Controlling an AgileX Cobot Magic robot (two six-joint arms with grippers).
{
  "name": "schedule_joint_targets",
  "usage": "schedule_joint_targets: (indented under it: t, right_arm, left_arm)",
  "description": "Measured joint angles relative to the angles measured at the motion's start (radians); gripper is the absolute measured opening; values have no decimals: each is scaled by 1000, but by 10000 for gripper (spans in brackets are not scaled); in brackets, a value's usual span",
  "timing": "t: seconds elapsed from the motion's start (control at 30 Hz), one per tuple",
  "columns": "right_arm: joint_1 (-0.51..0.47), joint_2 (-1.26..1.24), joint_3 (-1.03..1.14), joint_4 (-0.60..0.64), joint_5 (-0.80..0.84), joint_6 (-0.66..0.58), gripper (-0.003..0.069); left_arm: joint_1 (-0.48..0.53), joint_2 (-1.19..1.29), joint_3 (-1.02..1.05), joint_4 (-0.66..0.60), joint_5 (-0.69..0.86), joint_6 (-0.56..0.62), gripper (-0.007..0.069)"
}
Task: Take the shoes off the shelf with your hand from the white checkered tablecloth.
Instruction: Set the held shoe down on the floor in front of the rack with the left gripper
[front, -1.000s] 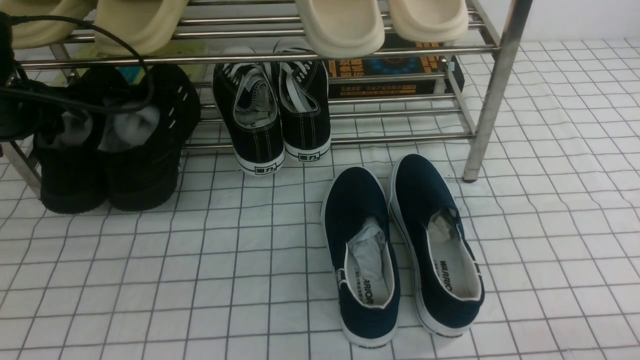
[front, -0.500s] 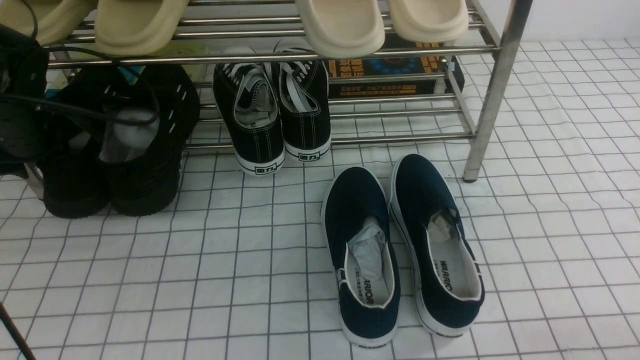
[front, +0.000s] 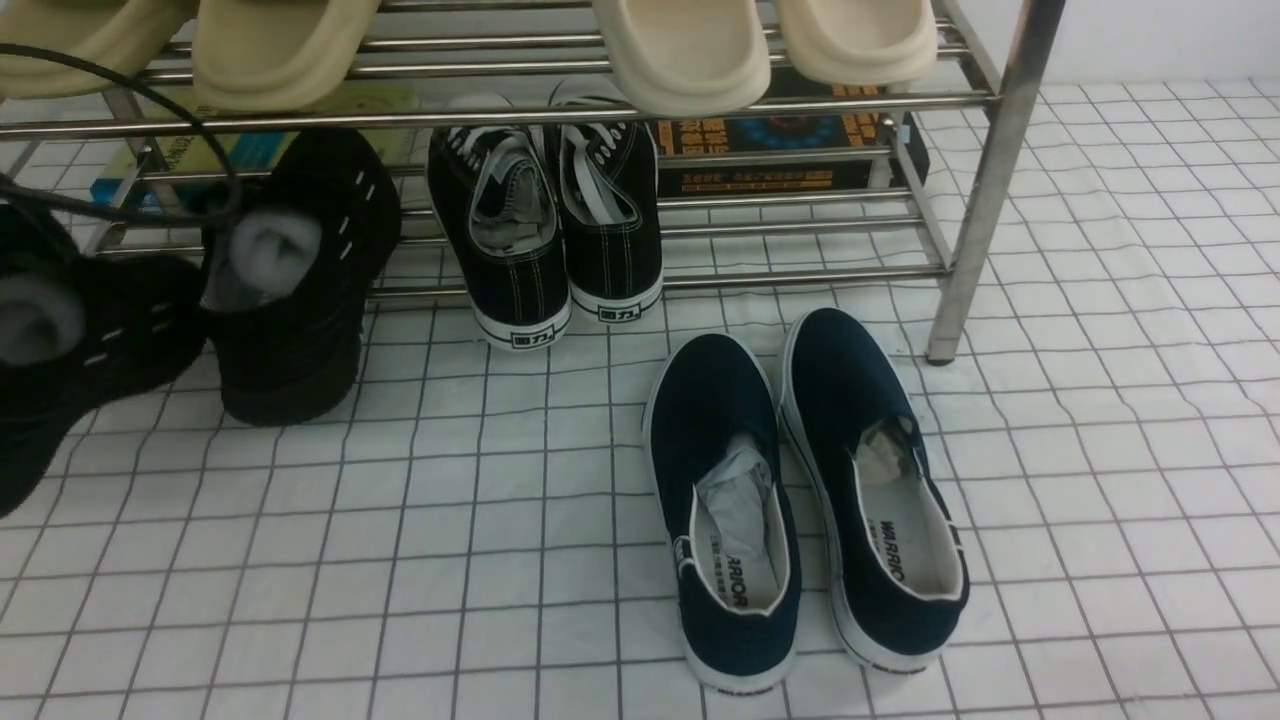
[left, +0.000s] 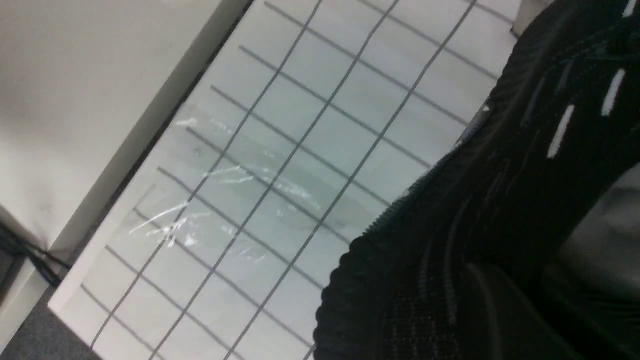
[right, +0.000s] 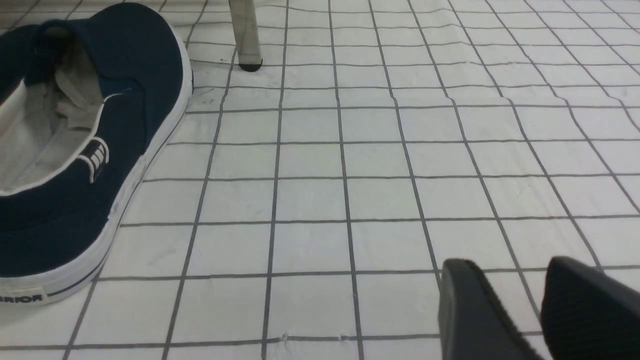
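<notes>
Left hand on stuffing-filled black shoe (front: 120, 340)

Four cream foam slippers (front: 680, 50), two bulky black knit sneakers (front: 290, 330), two black canvas lace-ups (front: 510, 250), two navy slip-ons (front: 720, 440), one steel-tube rack (front: 990, 190).

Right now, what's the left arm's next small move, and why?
Probably draw the left black sneaker back and lower it onto the tablecloth: it is tilted and clear of the shelf, while the other sneaker stands at the lower tier.
</notes>
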Motion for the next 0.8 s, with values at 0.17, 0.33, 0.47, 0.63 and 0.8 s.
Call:
schedule_joint_targets:
  t: [0.17,0.33,0.47,0.63,0.8]
  right_arm:
    - [0,0,0,0,0,0,237]
    - [0,0,0,0,0,0,237]
    - [0,0,0,0,0,0,237]
    - [0,0,0,0,0,0,237]
    - [0,0,0,0,0,0,237]
  left_arm:
    - [0,-65,188,-25,-26,-31,17]
    - [2,-72,365,-38,-102,-99,20]
    - [2,-72,389,-40,-132,-109,33]
    - [1,-72,385,-17,-166,-109,132]
    - [2,-72,306,40,-135,-107,297]
